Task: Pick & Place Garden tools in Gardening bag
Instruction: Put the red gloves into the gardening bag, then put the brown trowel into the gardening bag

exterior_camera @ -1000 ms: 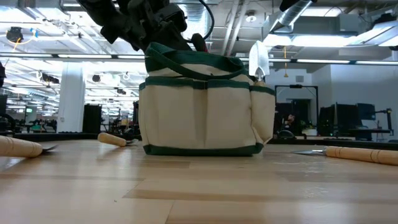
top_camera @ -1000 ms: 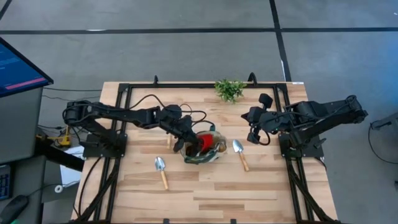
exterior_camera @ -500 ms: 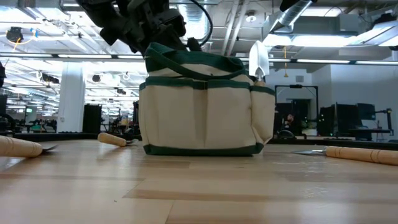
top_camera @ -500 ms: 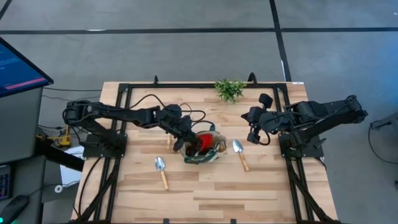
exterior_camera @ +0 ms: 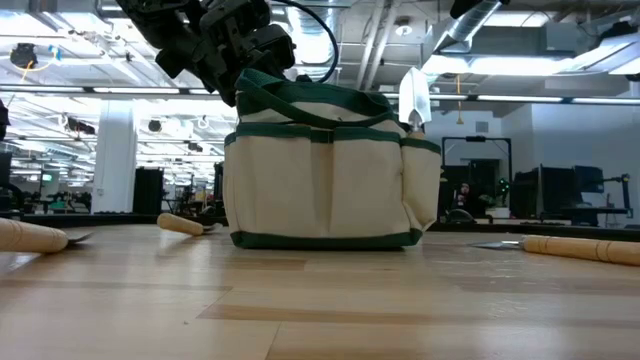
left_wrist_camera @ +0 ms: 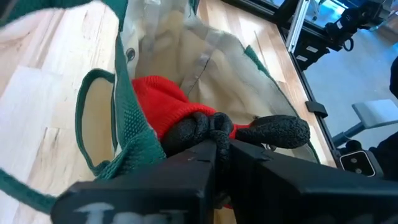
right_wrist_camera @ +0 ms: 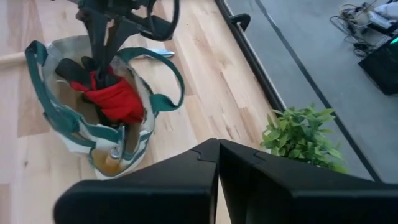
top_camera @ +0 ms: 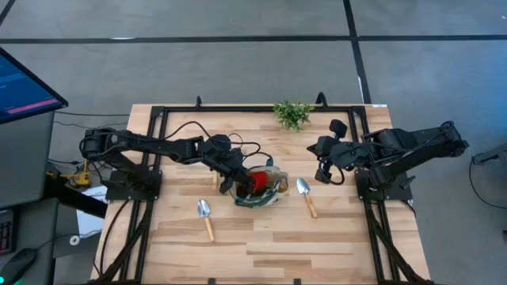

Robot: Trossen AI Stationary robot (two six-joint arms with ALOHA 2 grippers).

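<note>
No readable brand, label or writing on any tool, the bag or the arms; the monitor off the table's left edge shows a blue screen with lines too small to read.

Left to right, high view:
- Left arm reaches from its base toward table centre. Left gripper sits at the left rim of the gardening bag. Wrist view: its fingers are pressed together, pinching the red-and-black item, which lies inside the bag's mouth.
- Trowel on the bare wood in front of the left gripper, blade away from the front edge, well apart from the bag.
- Another wooden handle lies just beside the left gripper, partly hidden under the arm.
- Bag stands upright near table centre. Low view: a trowel blade sticks up out of a side pocket on its right.
- Trowel lies just right of the bag, close but not touching.
- Leafy plant sprig near the back edge, well apart from the bag.
- Right gripper hovers right of the bag, holding nothing; its fingers are together.

Obstruction: the left arm and its cable cover the bag's left rim.
</note>
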